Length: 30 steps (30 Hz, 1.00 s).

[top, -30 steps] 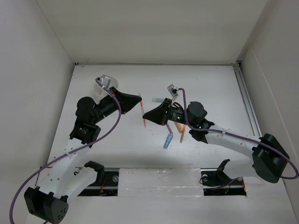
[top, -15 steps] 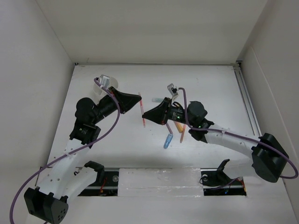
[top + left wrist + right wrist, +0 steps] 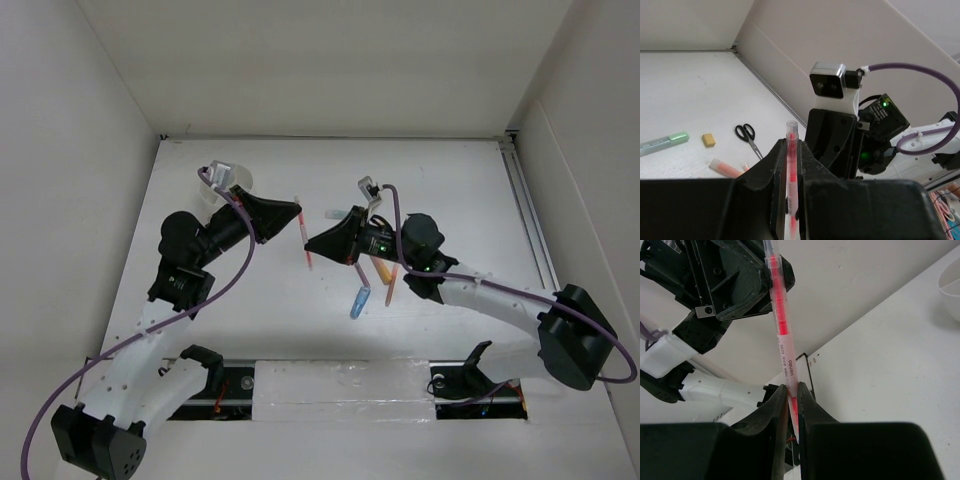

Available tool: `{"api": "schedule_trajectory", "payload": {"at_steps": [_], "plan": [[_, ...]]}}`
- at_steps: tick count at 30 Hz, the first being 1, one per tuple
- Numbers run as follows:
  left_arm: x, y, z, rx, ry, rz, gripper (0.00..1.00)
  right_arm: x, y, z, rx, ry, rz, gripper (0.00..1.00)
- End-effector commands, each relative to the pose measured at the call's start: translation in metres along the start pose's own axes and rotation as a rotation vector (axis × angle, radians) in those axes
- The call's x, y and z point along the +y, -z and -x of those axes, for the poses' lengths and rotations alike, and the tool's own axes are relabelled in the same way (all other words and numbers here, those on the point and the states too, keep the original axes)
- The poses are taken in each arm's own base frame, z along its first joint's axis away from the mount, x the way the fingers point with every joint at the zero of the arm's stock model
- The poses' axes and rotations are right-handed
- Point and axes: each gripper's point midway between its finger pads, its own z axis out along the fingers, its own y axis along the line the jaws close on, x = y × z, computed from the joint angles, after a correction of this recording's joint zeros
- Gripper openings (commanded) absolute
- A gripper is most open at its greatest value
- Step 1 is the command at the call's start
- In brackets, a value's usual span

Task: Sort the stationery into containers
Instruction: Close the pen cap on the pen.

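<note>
Red pen [image 3: 306, 252] aloft, tight in left jaws and right jaws alike.

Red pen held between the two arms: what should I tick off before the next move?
1. Left gripper shut on the red pen: ok.
2. Right gripper shut on the same pen: ok.
3. Pen lifted off the table: ok.
4. White tub in sight: ok, rim only.
5. Free compartment in the tub: cannot tell.
6. Scissors lying apart from both grippers: ok.
</note>
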Motion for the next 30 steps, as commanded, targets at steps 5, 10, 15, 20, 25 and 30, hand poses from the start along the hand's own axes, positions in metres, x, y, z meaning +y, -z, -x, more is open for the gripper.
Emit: {"api": "schedule_trajectory", "payload": {"at_steps": [5,10,15,20,25,30], "plan": [[0.001,0.019,-0.07,0.292,0.165,-0.018,0.0,0.074,0.004,0.136,-0.443,0.193,0.168,0.0],[-0.004,0.015,-0.057,0.269,0.143,-0.014,0.0,0.077,0.006,0.13,-0.432,0.197,0.166,0.0],[-0.015,0.009,-0.033,0.206,0.11,-0.017,0.1,0.071,0.007,0.119,-0.407,0.193,0.149,0.0],[-0.019,0.003,-0.025,0.194,0.111,-0.04,0.31,0.066,0.008,0.114,-0.4,0.189,0.142,0.0],[-0.025,0.005,-0.024,0.18,0.112,-0.068,0.46,0.066,0.007,0.109,-0.382,0.186,0.132,0.0],[-0.026,0.008,-0.017,0.142,0.09,-0.049,0.82,0.058,0.006,0.11,-0.389,0.189,0.092,0.0]]}}
